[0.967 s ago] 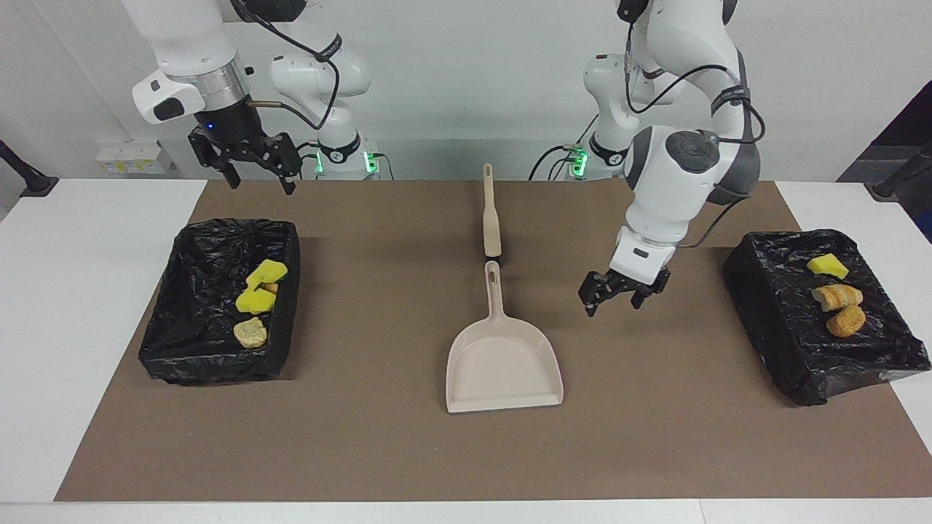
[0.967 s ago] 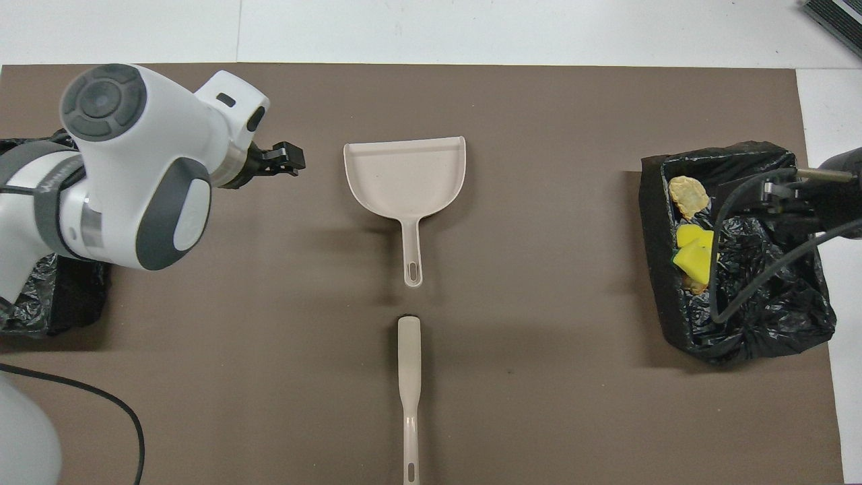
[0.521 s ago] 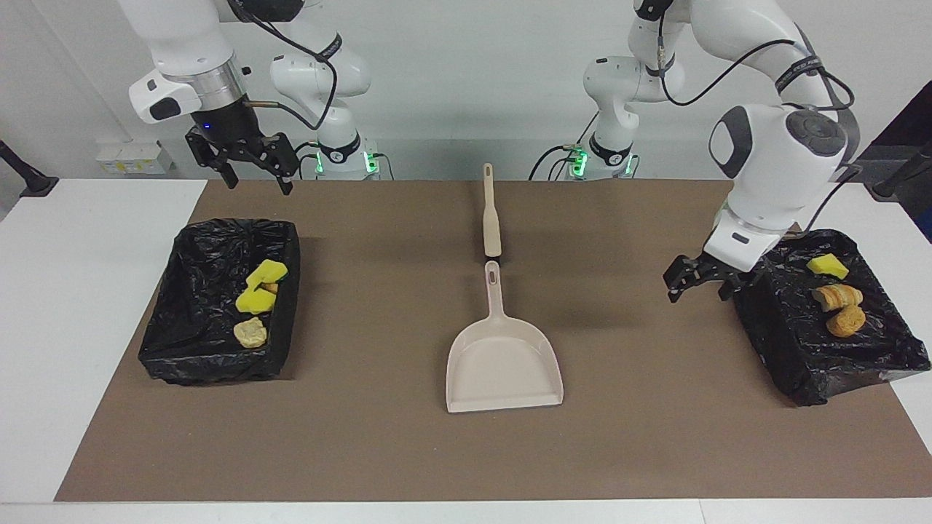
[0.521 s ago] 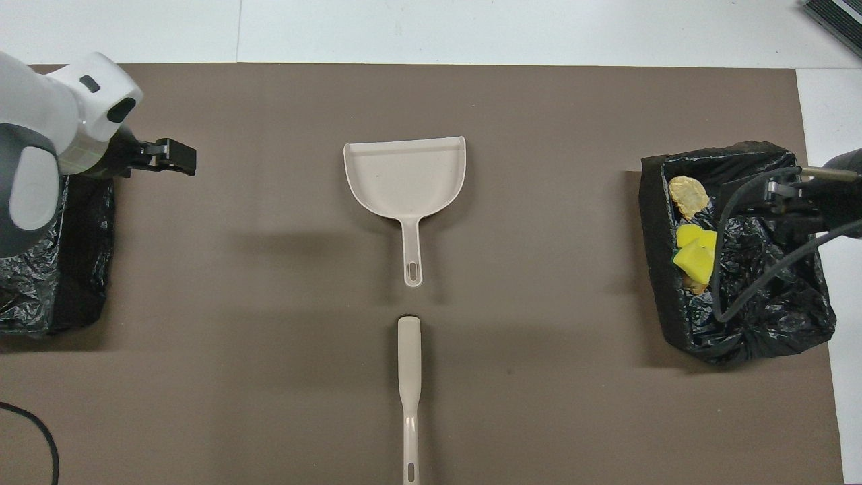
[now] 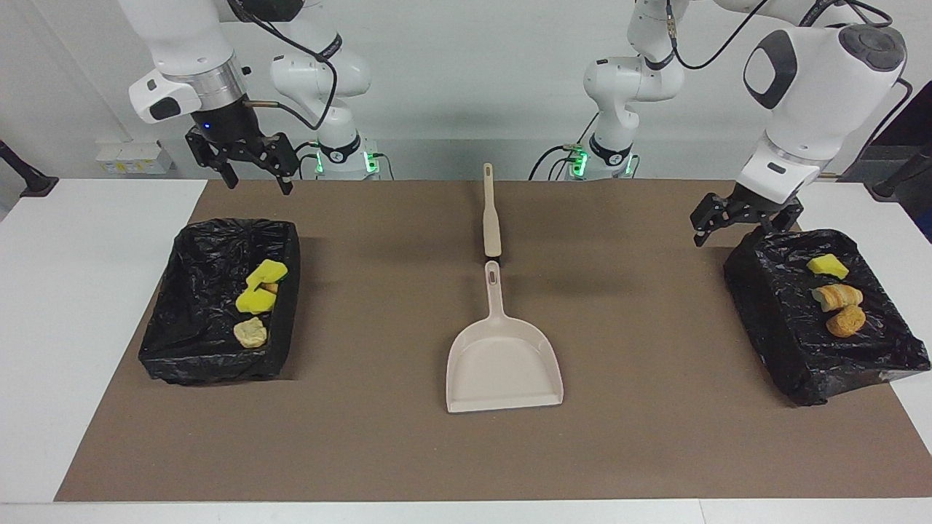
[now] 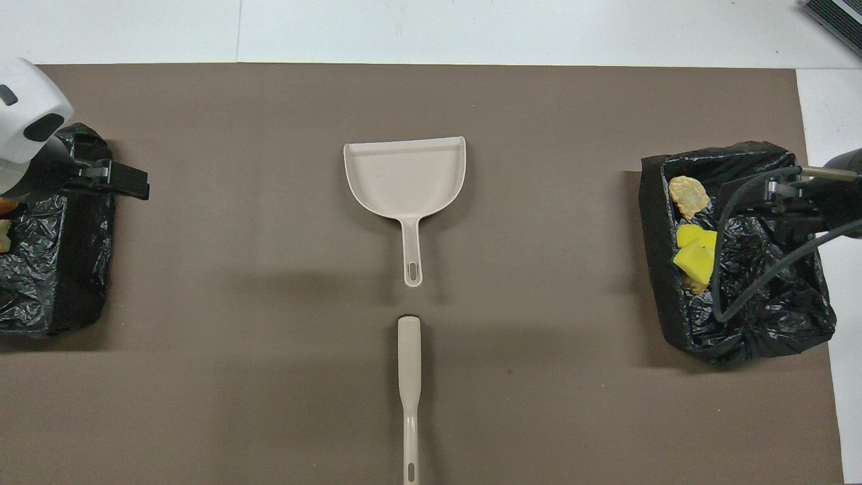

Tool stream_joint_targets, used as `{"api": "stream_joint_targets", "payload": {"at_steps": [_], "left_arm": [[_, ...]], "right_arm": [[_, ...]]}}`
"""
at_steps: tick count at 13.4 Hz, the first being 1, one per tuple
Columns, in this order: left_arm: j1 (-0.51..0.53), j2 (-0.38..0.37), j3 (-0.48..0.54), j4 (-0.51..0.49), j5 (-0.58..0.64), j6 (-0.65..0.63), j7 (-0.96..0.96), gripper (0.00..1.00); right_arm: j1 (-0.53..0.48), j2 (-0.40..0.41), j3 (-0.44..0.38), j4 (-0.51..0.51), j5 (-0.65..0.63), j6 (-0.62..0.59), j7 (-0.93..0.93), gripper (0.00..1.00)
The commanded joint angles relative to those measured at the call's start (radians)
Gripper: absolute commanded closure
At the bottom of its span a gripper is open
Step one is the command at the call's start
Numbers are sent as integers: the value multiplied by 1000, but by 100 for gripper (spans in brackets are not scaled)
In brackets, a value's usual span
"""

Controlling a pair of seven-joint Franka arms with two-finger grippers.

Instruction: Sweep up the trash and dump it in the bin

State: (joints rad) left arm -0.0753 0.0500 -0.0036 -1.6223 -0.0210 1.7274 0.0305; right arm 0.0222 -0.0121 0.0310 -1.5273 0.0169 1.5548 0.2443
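Note:
The trash lies in two black-bag-lined bins. The bin at the right arm's end (image 5: 182, 364) holds yellow sponge chunks (image 5: 256, 298) and a tan crust (image 5: 250, 332); they also show in the overhead view (image 6: 695, 254). The bin at the left arm's end (image 5: 772, 327) holds a yellow sponge (image 5: 827, 266) and two bread rolls (image 5: 837, 296). My left gripper (image 5: 739, 231) hangs open and empty over that bin's edge toward the table's middle (image 6: 128, 187). My right gripper (image 5: 262, 185) waits, open and empty, high over the other bin (image 6: 773, 195).
A beige dustpan (image 5: 502, 356) lies in the middle of the brown mat (image 5: 641, 437), its handle pointing at the robots. A beige brush (image 5: 491, 218) lies in line with it, nearer to the robots. White table borders the mat.
My left gripper has swung from beside the dustpan to the bin at the left arm's end and risen. The right gripper has barely moved. Trash, dustpan and brush are unchanged.

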Motion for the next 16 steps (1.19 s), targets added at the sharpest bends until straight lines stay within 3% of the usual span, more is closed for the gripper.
{"api": "stream_joint_targets", "payload": {"at_steps": [1, 3, 5, 16], "left_arm": [[6, -71, -10, -16, 12, -87, 23, 0], [14, -116, -10, -68, 10, -123, 66, 0], [17, -151, -9, -129, 9, -71, 63, 0], [15, -133, -6, -99, 3, -77, 72, 0]], "right_arm": [[-16, 4, 9, 10, 6, 1, -23, 0], [-16, 4, 9, 10, 6, 1, -23, 0], [-16, 4, 9, 10, 6, 1, -23, 0], [-16, 4, 9, 10, 6, 1, -23, 0]]}}
